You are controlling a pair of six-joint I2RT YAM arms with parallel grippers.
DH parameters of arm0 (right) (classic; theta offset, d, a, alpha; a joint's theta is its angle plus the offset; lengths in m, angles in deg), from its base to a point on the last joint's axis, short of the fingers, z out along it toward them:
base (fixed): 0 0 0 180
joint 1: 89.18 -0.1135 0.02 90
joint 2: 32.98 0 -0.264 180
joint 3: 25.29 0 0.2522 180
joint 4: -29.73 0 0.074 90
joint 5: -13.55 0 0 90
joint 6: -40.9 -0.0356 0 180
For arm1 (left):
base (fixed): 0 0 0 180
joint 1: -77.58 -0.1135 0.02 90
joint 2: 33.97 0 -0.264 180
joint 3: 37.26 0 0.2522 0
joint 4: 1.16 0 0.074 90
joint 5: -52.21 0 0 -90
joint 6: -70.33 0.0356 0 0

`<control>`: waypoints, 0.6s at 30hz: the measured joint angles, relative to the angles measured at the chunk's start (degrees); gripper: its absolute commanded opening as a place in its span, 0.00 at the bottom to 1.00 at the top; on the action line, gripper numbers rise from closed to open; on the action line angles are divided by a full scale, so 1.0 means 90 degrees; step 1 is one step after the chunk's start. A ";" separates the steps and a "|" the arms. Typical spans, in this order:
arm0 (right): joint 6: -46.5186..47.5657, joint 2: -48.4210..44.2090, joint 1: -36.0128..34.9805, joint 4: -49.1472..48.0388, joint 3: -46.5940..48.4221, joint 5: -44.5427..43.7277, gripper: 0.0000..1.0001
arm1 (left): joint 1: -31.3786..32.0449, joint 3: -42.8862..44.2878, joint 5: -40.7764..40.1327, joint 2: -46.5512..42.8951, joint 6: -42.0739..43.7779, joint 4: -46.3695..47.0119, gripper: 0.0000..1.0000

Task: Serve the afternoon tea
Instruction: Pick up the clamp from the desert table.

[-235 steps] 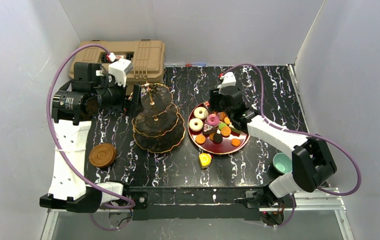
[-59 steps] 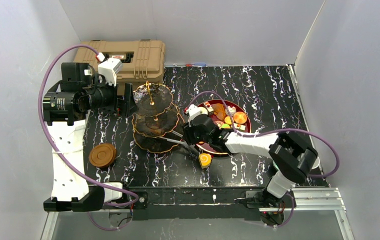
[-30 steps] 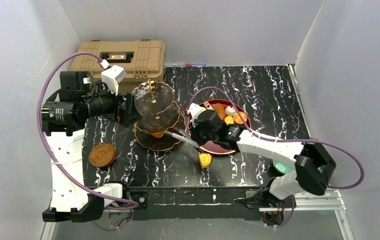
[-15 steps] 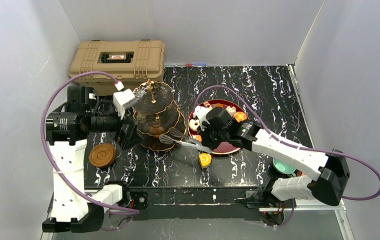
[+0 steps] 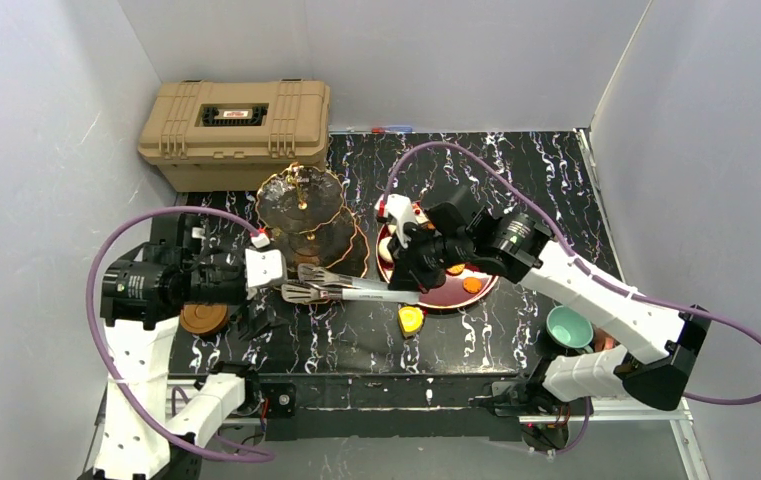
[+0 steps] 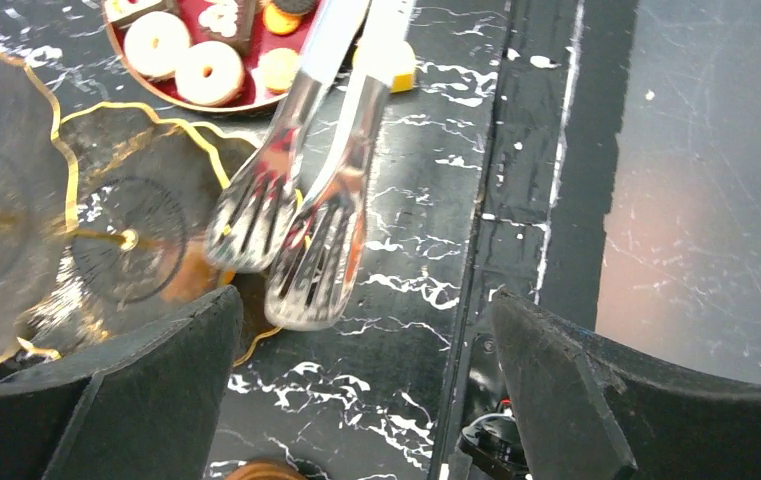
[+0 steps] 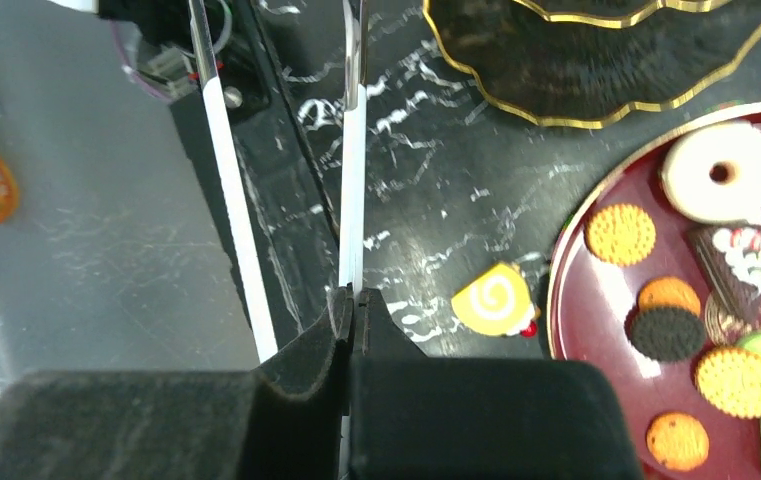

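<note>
The right fingers (image 7: 381, 325) are closed on the handle end of a pair of silver tongs (image 7: 353, 180). In the right wrist view only one blade is seen pinched between them, and the other blade stands free to its left. The left fingers (image 6: 126, 390) are spread wide at the bottom corners of the left wrist view, with nothing held between them. The forked heads of the tongs (image 6: 321, 250) are seen at mid-frame above that gap, apart from both fingers and empty. In the top view the tongs (image 5: 346, 292) are stretched leftward from the right arm, their heads ending just beside the left fingers at centre left. Just behind the heads, the three-tier stand (image 5: 306, 215) is placed; its tiers (image 6: 146, 200) look almost bare, though an orange-brown patch half hidden under the tongs cannot be identified. To the right of the stand, the red plate (image 7: 596, 300) is crowded with sweets (image 7: 721, 172), and one yellow swirl cake (image 5: 411, 320) is left on the desk (image 5: 516, 170) below the plate. The teal cup (image 5: 566, 325) is seen at lower right, and the brown saucers (image 5: 201, 318) at lower left, half under the left arm and well apart from the cup. The serving is judged to be at an early stage: nearly all sweets remain to be moved to the stand, and cup and saucers remain unpaired. The sweets are well apart from the left fingers and near the right ones.
</note>
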 measured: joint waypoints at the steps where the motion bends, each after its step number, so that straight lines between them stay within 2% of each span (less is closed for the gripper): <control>1: 0.0002 0.0056 0.0000 0.0012 0.0138 0.0124 0.01 | 0.0090 -0.0070 -0.0005 0.0005 0.0032 0.0002 0.91; 5: 0.0117 0.0384 -0.0005 0.0049 0.0622 0.0437 0.01 | 0.0607 -0.0330 -0.0066 0.0083 0.0000 0.0010 0.88; 11: 0.0257 0.0641 -0.0005 0.0250 0.0690 0.0636 0.01 | 0.1362 -0.0352 -0.0151 0.0423 -0.0610 0.0289 0.83; 14: 0.0345 0.0656 -0.0007 0.0270 0.0729 0.0665 0.01 | 0.1685 -0.0357 -0.0255 0.0622 -0.0920 0.0469 0.74; 18: 0.0454 0.0656 -0.0007 0.0262 0.0857 0.0699 0.01 | 0.2123 -0.0481 -0.0372 0.0806 -0.1258 0.0607 0.52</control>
